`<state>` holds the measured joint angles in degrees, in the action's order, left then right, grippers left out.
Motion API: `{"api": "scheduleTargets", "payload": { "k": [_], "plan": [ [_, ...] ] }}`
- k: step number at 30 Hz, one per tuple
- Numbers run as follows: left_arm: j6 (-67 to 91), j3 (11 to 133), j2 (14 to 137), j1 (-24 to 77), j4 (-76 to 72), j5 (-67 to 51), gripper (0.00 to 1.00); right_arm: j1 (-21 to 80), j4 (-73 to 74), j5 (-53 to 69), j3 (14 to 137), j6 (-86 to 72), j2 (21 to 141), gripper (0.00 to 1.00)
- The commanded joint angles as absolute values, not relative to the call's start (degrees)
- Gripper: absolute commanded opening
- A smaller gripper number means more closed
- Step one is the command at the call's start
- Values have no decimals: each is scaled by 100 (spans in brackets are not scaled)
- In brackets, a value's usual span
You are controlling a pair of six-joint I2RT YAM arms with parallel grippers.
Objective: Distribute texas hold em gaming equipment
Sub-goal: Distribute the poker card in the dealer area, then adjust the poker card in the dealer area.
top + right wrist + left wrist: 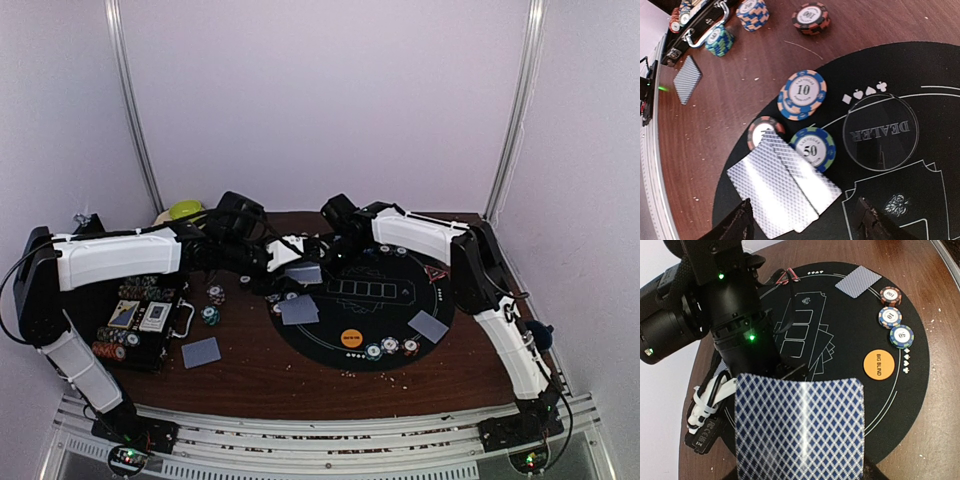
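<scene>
A blue-backed playing card (800,430) is being gripped by the left hand (287,258), back up, above the far-left part of the round black mat (330,345). The right hand (802,226) is being held wide, nothing between its fingers, above two overlapping cards (782,192) lying face down at the mat's left edge. A red-and-black chip (760,134) is being partly covered by those cards, and a teal 50 chip (813,148) is lying just beside them. On the near part of the mat an orange button disc (879,365) is resting, with three chips (890,316) in a row to its right and a single card (858,281) beyond. The black chip case (140,325) is standing open at the left of the table (300,385), a further card (200,352) lying near it.
</scene>
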<state>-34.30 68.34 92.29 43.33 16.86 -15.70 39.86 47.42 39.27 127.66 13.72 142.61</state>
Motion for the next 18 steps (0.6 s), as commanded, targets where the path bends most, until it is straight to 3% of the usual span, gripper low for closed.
{"api": "scheduleTargets", "payload": {
  "k": [1, 18],
  "plan": [
    [-3481, 6812, 9249, 4342, 1558, -1685, 4, 4025, 4540, 3677, 12849, 1197, 14519, 71],
    [-3489, 6812, 9254, 4342, 1569, -1696, 4, 4186, 4777, 4011, 12910, 1574, 14783, 72]
  ]
}}
